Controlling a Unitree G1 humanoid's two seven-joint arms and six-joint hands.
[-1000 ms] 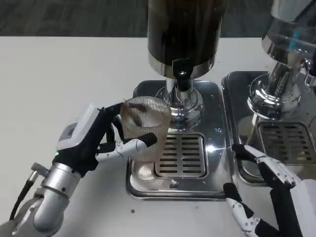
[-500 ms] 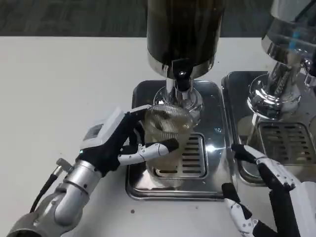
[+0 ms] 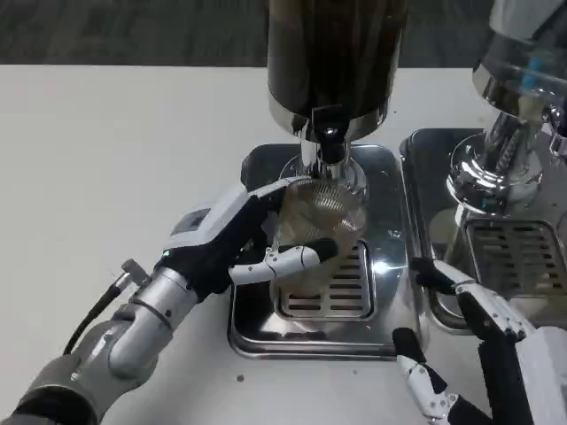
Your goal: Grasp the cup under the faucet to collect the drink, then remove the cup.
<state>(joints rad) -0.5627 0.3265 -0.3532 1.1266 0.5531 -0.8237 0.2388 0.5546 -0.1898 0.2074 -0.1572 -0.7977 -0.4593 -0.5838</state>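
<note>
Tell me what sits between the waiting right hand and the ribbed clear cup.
In the head view, the slotted metal drain grate and shiny steel drip tray separate the right hand from the ribbed clear cup, which the left hand grips.

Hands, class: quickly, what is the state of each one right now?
Left hand: fingers closed around the clear cup, holding it under the faucet.
Right hand: open, holding nothing.

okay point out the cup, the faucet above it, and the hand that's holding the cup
cup (image 3: 323, 217): head view, on its clear ribbed wall near the rim.
faucet (image 3: 330, 135): head view, on the dark spout housing.
left hand (image 3: 221, 243): head view, on the back of the hand.
</note>
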